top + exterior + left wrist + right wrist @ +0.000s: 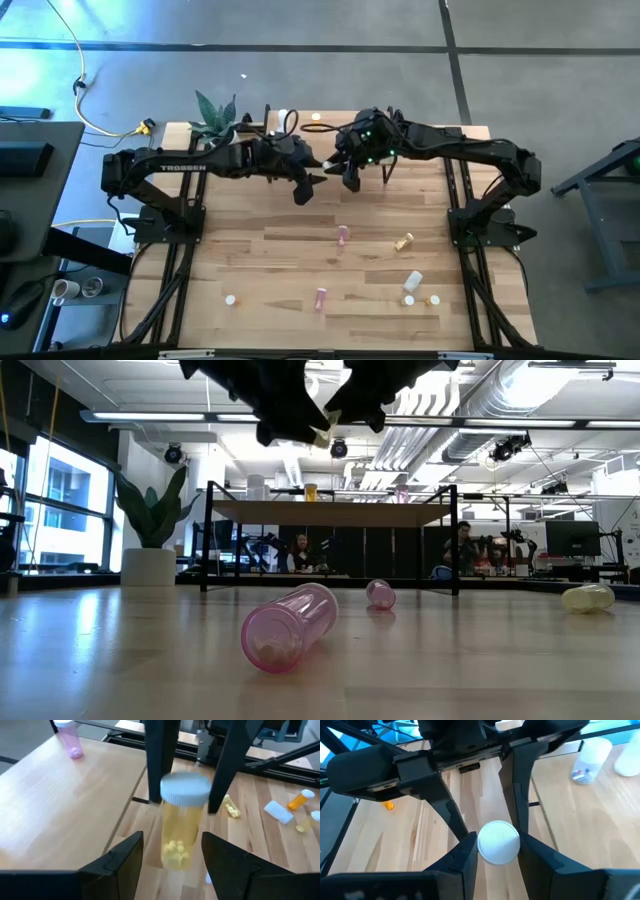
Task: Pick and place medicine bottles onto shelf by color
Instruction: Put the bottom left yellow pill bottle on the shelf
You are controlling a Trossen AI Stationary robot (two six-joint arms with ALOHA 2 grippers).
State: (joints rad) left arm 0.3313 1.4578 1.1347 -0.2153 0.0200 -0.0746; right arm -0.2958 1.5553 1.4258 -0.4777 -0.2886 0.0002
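White "TROSSEN" lettering marks the left arm (160,170); right gripper (498,851) clamps yellow bottle (181,827); left gripper (172,852) parted.

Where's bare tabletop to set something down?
Free: the left-front striped wooden tabletop, between the left arm's base frame and the lying pink bottle. Crowded: right front, around the orange-yellow bottle and white bottle; the back, where both arms meet.

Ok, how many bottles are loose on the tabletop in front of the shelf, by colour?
Pink bottles: 2
Orange-yellow bottles: 4
White bottles: 1
Total: 7 on the tabletop
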